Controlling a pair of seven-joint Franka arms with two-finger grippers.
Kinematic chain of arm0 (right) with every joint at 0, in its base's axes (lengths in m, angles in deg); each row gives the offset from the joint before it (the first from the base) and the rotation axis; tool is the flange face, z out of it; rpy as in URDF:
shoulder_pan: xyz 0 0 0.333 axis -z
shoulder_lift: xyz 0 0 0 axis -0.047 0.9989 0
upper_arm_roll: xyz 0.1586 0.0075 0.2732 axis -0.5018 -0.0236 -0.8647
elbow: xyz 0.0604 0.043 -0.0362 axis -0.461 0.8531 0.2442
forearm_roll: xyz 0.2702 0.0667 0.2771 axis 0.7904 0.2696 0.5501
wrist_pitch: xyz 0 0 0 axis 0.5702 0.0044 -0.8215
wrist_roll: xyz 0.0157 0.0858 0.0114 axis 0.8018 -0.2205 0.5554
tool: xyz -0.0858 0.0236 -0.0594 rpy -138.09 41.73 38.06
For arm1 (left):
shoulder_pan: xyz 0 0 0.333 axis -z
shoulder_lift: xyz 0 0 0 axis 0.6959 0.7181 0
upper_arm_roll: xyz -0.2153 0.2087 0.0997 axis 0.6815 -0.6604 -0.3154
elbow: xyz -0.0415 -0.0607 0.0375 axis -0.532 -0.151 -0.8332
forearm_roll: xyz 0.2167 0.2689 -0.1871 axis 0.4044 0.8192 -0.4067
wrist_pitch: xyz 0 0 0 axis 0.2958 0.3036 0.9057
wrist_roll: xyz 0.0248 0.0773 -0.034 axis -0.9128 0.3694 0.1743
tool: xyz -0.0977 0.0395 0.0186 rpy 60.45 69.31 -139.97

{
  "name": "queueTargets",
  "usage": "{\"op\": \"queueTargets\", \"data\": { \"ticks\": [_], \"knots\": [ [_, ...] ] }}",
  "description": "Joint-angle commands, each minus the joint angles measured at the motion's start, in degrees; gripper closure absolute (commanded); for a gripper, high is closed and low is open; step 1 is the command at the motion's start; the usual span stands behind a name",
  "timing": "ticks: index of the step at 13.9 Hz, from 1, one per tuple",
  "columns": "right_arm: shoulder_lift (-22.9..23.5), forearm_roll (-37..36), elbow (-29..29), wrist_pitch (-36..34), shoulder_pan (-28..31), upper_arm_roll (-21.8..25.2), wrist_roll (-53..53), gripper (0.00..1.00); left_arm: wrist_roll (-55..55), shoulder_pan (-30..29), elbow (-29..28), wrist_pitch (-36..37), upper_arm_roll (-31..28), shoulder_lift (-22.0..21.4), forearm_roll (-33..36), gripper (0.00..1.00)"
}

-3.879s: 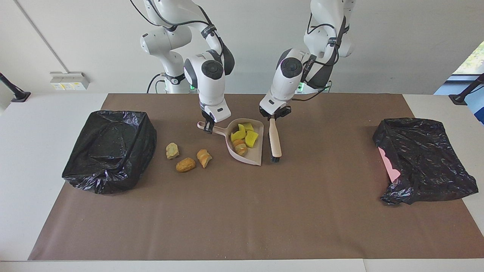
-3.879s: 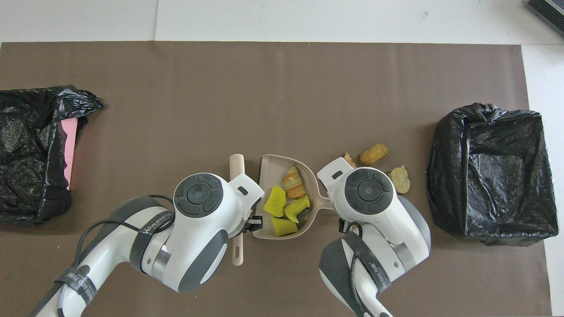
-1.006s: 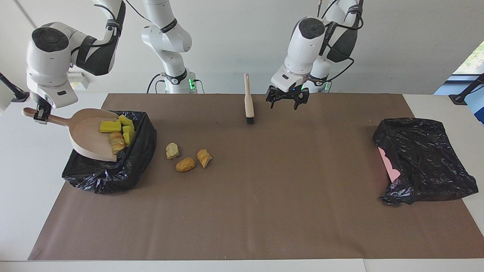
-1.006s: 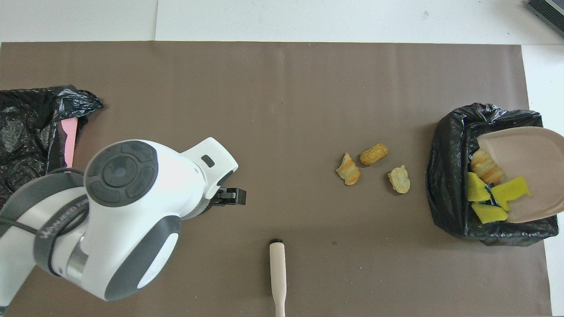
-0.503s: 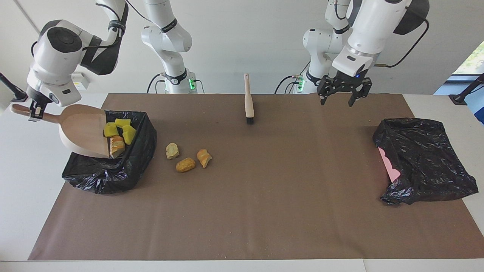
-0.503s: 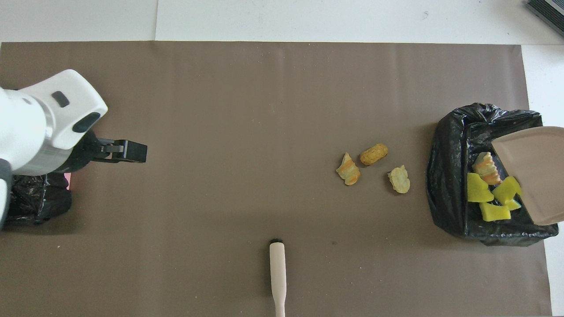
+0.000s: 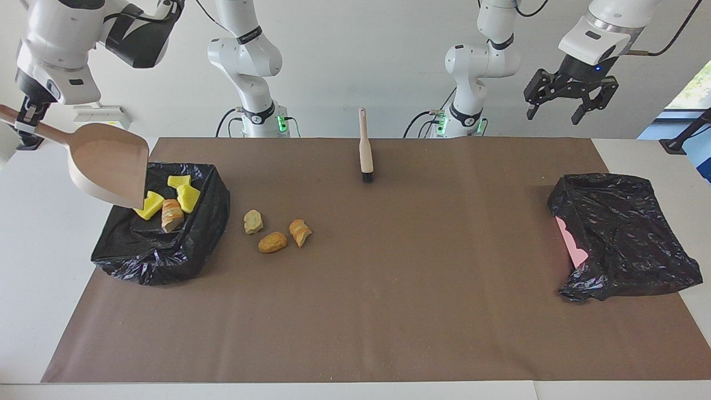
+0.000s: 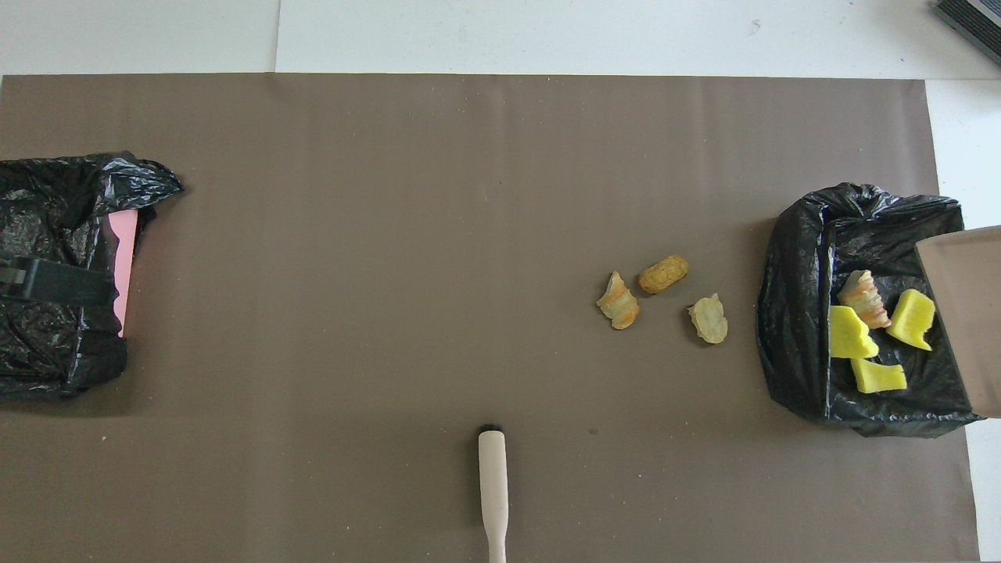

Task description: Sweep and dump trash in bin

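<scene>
My right gripper (image 7: 23, 125) is shut on the handle of the beige dustpan (image 7: 105, 164), which hangs steeply tilted and empty over the black-bagged bin (image 7: 161, 261) at the right arm's end of the table. In the bin lies trash: three yellow chunks (image 8: 848, 335) and one bread lump (image 8: 864, 297). Three tan bread lumps (image 7: 273, 242) (image 8: 663, 274) lie on the brown mat beside the bin, toward the table's middle. My left gripper (image 7: 554, 111) hangs open and empty, high over the left arm's end of the table.
The beige-handled brush (image 7: 365, 147) (image 8: 493, 489) lies on the mat near the robots, midway between the arms. A second crumpled black bag (image 7: 622, 233) with something pink (image 8: 121, 270) showing under it sits at the left arm's end.
The right gripper raised and tipped the dustpan further, and the yellow chunks and bread lump slid off it into the bin. The left gripper rose and swung toward the left arm's end.
</scene>
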Motion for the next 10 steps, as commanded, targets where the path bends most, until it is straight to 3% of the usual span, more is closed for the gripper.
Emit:
{"op": "queueTargets", "data": {
  "ticks": [1,6,8,10],
  "knots": [
    [-1.5,4.0,-0.4,-7.6,0.0,-6.1,-10.2,1.00,1.9,-1.0,5.1,2.8,0.8,3.1,0.6,0.00],
    [-2.4,18.3,0.6,-10.9,-0.1,-16.2,-34.8,1.00,1.4,-0.8,2.1,3.0,-0.8,-0.4,0.9,0.00],
    [-0.5,21.5,0.6,-10.6,-0.5,-21.1,-46.6,1.00,1.2,-0.8,2.1,3.5,-0.9,-0.4,0.4,0.00],
    [3.4,22.8,0.5,-9.9,-5.4,-22.4,-60.2,1.00,1.1,-0.8,2.1,3.6,-0.9,-0.4,0.4,0.00]
  ]
}}
